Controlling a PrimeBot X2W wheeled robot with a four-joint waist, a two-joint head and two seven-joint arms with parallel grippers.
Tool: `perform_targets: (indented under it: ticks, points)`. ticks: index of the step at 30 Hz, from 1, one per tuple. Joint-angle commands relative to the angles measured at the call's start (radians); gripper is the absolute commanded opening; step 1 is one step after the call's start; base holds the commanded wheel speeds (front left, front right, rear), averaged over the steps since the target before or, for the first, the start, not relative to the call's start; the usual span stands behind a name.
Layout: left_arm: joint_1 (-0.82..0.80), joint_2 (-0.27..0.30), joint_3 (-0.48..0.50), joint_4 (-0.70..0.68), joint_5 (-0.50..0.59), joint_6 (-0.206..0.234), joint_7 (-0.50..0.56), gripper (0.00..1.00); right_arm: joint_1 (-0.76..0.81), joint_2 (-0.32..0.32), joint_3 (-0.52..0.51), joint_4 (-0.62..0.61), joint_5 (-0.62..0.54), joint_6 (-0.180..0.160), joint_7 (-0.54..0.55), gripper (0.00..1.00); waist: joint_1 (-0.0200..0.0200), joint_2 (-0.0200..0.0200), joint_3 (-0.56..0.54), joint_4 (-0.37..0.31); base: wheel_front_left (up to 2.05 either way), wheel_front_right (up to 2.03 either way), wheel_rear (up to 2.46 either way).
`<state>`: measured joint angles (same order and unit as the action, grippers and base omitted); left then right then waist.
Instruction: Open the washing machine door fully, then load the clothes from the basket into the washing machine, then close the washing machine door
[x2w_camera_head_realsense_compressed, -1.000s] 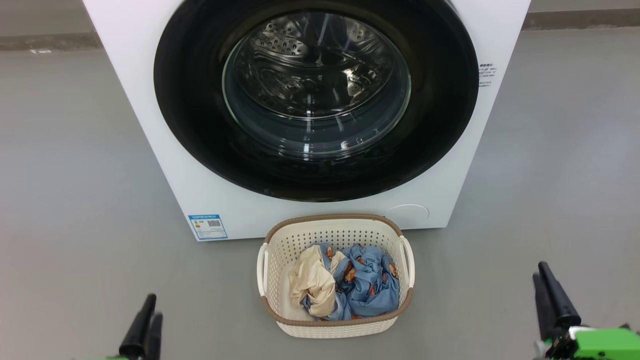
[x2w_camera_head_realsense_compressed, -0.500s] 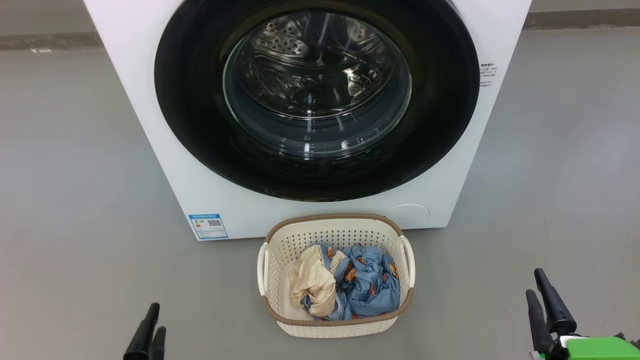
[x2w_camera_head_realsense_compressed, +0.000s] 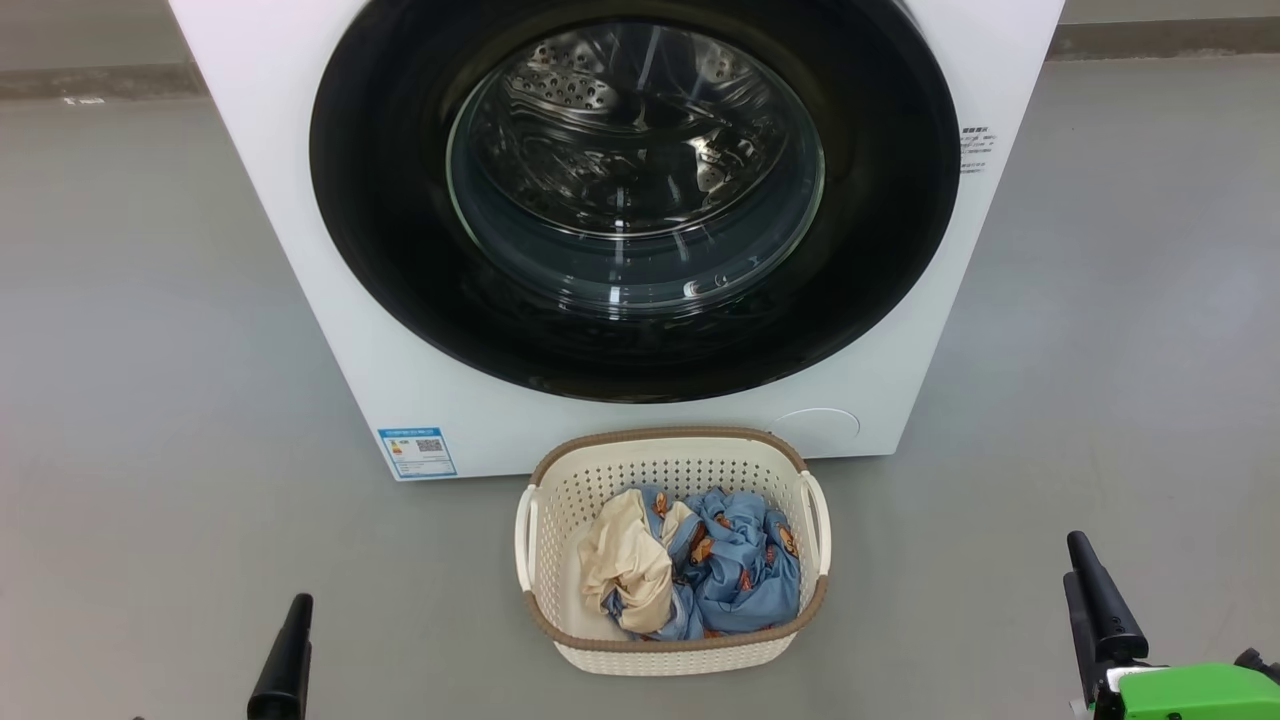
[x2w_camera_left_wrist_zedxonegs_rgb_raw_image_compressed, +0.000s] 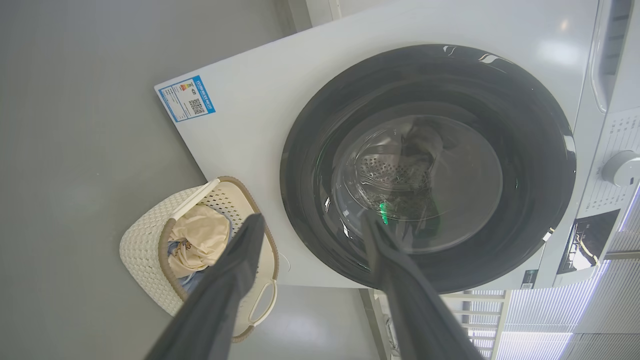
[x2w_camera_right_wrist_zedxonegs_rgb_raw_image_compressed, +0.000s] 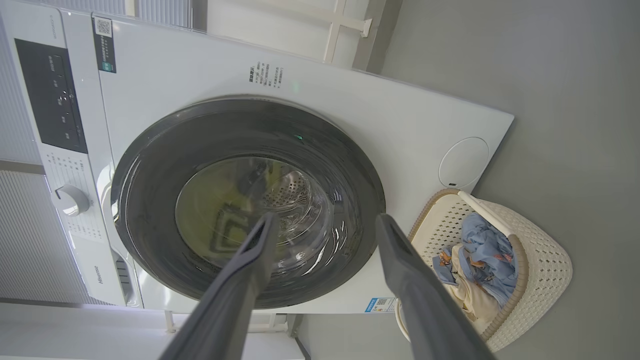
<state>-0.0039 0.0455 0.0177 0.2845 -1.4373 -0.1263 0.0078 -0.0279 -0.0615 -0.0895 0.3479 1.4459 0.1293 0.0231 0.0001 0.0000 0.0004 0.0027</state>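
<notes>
Grey floor (x2w_camera_head_realsense_compressed: 150, 350) all round, and the washing machine (x2w_camera_head_realsense_compressed: 330, 330) sits white and square ahead of me. Its door (x2w_camera_head_realsense_compressed: 400, 250) is shut flush, a glossy black ring around clear glass, steel drum glinting behind. Just in front stands the basket (x2w_camera_head_realsense_compressed: 670, 655), clothes (x2w_camera_head_realsense_compressed: 740, 570) heaped inside: one cream piece, blue bear-print beside it. Head view gives me the blue label (x2w_camera_head_realsense_compressed: 416, 452); wrist views add the dial (x2w_camera_left_wrist_zedxonegs_rgb_raw_image_compressed: 622, 167) and dark control panel (x2w_camera_right_wrist_zedxonegs_rgb_raw_image_compressed: 52, 95). Left gripper (x2w_camera_left_wrist_zedxonegs_rgb_raw_image_compressed: 312, 217) and right gripper (x2w_camera_right_wrist_zedxonegs_rgb_raw_image_compressed: 326, 219): fingers wide apart, holding nothing.

White washer (x2w_camera_head_realsense_compressed: 440, 420) with glossy black door (x2w_camera_head_realsense_compressed: 380, 220) ring and blue sticker (x2w_camera_head_realsense_compressed: 416, 452). Cream perforated basket (x2w_camera_head_realsense_compressed: 680, 470), brown woven-look rim. Plain cream and light blue clothes (x2w_camera_head_realsense_compressed: 745, 575), the blue printed with orange-brown bears; grey floor (x2w_camera_head_realsense_compressed: 150, 350).
</notes>
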Motion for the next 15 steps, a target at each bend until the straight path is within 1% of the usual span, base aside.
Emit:
perform_targets:
  ticks: [1, 6, 8, 15]
  points:
    - [-0.029, 0.020, 0.009, -0.037, 0.043, -0.001, -0.011, 1.00, -0.034, -0.014, 0.012, -0.028, -0.042, 0.000, -0.014, 1.00, -0.0001, 0.0000, 0.000, 0.000, 0.00, 0.00, 0.00]
    - [-0.028, 0.023, 0.006, -0.046, 0.120, -0.001, -0.024, 1.00, -0.036, -0.018, 0.021, -0.033, -0.116, 0.000, -0.028, 1.00, -0.0001, 0.0000, 0.002, 0.000, 0.00, 0.00, 0.00]
    - [-0.027, 0.023, 0.006, -0.048, 0.135, -0.001, -0.027, 1.00, -0.037, -0.019, 0.024, -0.034, -0.131, 0.000, -0.031, 1.00, -0.0001, 0.0000, 0.002, 0.000, 0.00, 0.00, 0.00]
    - [-0.025, 0.028, 0.002, -0.053, 0.253, -0.002, -0.046, 1.00, -0.037, -0.026, 0.048, -0.042, -0.233, 0.000, -0.051, 1.00, -0.0001, 0.0000, 0.005, -0.001, 0.00, 0.00, 0.00]
